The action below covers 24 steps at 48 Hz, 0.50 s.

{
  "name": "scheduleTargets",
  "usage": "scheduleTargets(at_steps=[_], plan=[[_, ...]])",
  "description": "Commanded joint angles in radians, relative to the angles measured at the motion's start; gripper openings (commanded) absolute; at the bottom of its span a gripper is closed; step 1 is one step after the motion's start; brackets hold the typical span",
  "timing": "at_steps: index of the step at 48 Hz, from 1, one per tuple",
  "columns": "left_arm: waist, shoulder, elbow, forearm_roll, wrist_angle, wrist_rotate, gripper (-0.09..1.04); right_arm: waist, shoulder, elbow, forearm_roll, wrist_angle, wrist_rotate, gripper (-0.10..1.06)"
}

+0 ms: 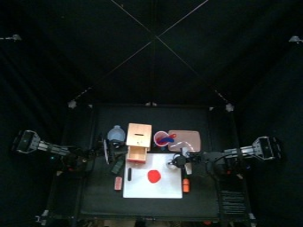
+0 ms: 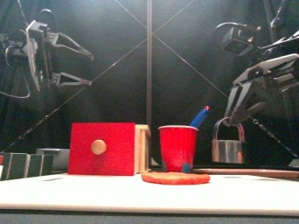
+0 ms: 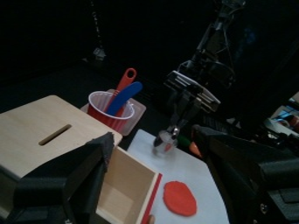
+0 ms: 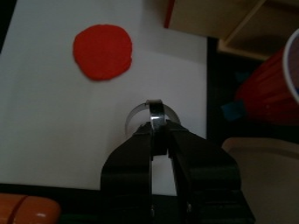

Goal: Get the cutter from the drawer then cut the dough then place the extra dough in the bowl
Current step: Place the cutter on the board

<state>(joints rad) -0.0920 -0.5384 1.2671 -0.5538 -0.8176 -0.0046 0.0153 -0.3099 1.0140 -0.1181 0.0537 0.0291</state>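
Fingers of the right arm pressed together on the wire handle of the round metal cutter, over the white cutting board near its right edge; contact with the board cannot be told. Red dough disc flat on the board, apart from the cutter. Fingers of the left arm spread wide, empty, beside the wooden box, its red-fronted drawer pulled out. Blue-grey bowl on the surface left of the box.
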Motion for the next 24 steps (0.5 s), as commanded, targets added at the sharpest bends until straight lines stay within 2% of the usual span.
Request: scheduleTargets(at_steps=[1, 6, 16, 20, 24], plan=[[0.003, 0.002, -0.025, 0.003, -0.005, 0.000, 1.03, 0.002, 0.035, -0.049, 0.061, -0.006, -0.002, 0.43], [0.003, 0.002, -0.025, 0.003, -0.005, 0.000, 1.03, 0.006, 0.054, -0.064, 0.081, -0.006, -0.006, 0.47], [0.018, 0.008, -0.028, -0.003, -0.003, 0.000, 1.03, 0.009, 0.044, -0.069, 0.083, 0.003, -0.003, 0.72], [0.058, 0.008, -0.038, -0.052, -0.003, -0.003, 1.03, 0.012, 0.041, -0.077, 0.078, 0.003, -0.005, 0.78], [0.098, 0.011, -0.057, -0.106, -0.002, 0.008, 1.03, 0.008, 0.040, -0.095, 0.069, 0.003, -0.008, 0.78]])
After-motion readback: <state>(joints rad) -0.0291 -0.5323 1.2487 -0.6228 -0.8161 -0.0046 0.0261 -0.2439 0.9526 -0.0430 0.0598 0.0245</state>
